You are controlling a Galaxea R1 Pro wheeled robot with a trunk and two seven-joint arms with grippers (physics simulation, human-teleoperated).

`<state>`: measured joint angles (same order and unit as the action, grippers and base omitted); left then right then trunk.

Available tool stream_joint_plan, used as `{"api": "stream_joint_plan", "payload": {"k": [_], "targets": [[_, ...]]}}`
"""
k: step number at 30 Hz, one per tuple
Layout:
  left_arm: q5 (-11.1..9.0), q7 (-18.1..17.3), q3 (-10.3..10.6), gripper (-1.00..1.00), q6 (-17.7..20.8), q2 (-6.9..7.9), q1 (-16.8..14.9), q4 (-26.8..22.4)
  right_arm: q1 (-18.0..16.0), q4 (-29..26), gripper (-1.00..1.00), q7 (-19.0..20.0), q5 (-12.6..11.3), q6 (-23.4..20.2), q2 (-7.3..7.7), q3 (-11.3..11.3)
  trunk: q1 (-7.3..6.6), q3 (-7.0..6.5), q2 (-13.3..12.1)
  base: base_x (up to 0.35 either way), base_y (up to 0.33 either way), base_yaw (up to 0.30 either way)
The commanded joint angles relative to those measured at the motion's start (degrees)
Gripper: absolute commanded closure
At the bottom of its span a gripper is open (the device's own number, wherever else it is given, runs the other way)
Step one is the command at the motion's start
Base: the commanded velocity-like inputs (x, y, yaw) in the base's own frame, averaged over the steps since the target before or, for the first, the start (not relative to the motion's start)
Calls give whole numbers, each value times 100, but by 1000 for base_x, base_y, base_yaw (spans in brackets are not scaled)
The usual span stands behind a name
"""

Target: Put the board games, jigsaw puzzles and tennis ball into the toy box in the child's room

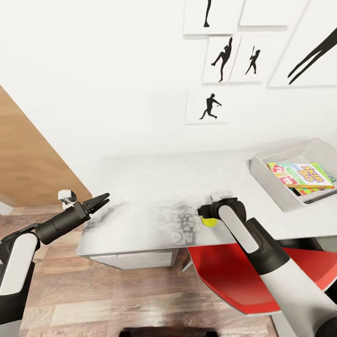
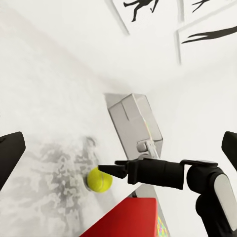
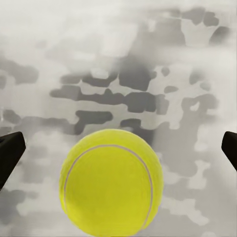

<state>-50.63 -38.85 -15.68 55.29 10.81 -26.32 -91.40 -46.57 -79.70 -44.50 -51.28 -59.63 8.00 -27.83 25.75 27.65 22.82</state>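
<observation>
From the head camera, the tennis ball (image 1: 209,221) is sitting on the table (image 1: 154,182), close to its near edge, with the right gripper (image 1: 206,216) reaching down at it; the wrist is hiding the fingers here, so their spread is hard to judge from this angle. The toy box (image 1: 275,182) is standing well off to the right and farther back, already holding a Skip-Bo board game (image 1: 299,175). The left gripper (image 1: 99,201) is hovering over the table's left end, its jaws spread wide and holding nothing. A red chair (image 1: 234,271) is pushed in below the near edge, so a ball nudged off would likely roll away.

In the left wrist camera, the right gripper (image 2: 106,169) is pointing at the ball (image 2: 99,179) from the side, its fingertips just at the ball; contact is probably not made yet.

In the right wrist camera, the ball (image 3: 111,181) is lying between the two widely spread fingertips (image 3: 10,153), which are standing apart from it on both sides. The ball is looking light, round, fuzzy and a little springy, so it should be gripped across its widest middle; a pinch off-centre would likely squirt it out. The tabletop around it is offering open room for closing.
</observation>
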Motion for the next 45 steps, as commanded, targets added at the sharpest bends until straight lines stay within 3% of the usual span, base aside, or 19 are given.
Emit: {"api": "stream_joint_plan", "payload": {"k": [1,21,45], "targets": [[10,-23,-5,-100,26,0,-5,-1,-10,-4,-100,-59,-50,-13,-19,-15,3,11,10,0,0,0],[4,-26,-5,-100,26,0,-5,-9,-10,1,-100,-59,-57,-14,-167,-45,3,24,10,0,0,0],[-2,-26,-5,-100,26,0,-5,-18,-8,41,-100,-59,-41,-9,-167,-21,3,157,10,0,0,0]]}}
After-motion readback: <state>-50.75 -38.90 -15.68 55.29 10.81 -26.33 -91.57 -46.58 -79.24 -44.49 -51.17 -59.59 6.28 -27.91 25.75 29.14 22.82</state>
